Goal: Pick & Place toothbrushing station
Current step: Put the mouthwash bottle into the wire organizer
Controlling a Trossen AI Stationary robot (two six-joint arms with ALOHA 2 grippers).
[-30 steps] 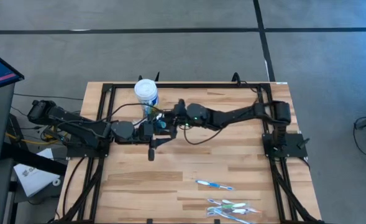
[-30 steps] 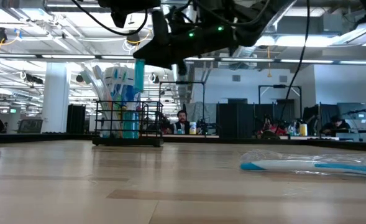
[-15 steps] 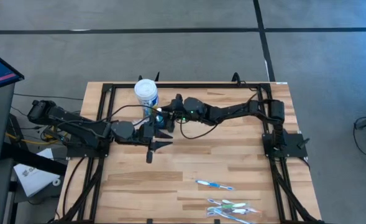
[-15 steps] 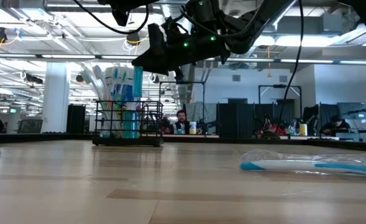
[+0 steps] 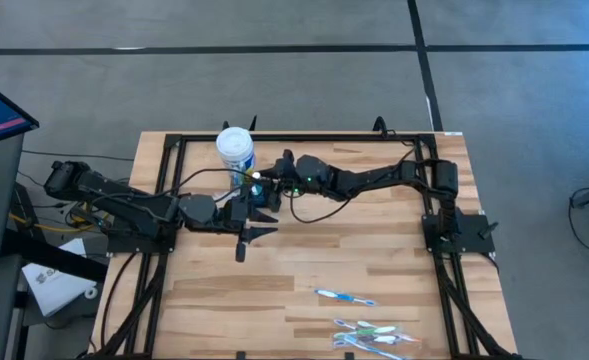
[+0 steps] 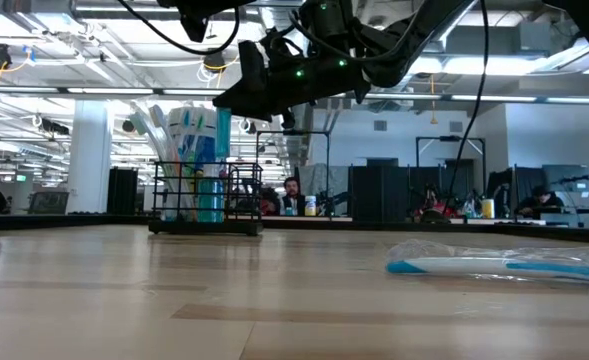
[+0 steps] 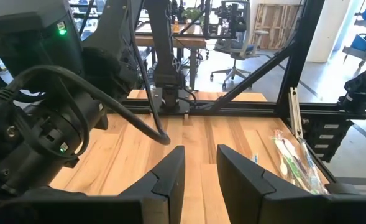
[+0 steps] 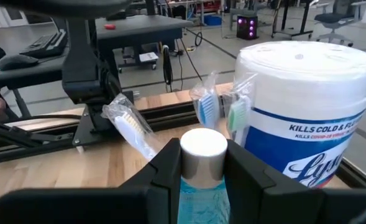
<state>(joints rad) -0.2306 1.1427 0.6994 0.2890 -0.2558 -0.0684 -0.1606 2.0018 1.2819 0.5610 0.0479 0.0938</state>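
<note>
Caddy (image 6: 206, 196): one, at the table's back left, beside one white tub (image 5: 235, 148).
Right gripper (image 8: 202, 163): clamped on one silver-capped blue bottle (image 8: 202, 186) above the caddy.
Left gripper (image 7: 200, 167): fingers apart, empty, near the caddy.
Toothbrushes: three wrapped ones in the caddy.

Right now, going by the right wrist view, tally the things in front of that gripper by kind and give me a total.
Wrapped toothbrushes: 3 (one white-bristled, one blue, one green)
White tub with blue label: 1
Blue bottle with silver cap: 1
Total: 5
</note>
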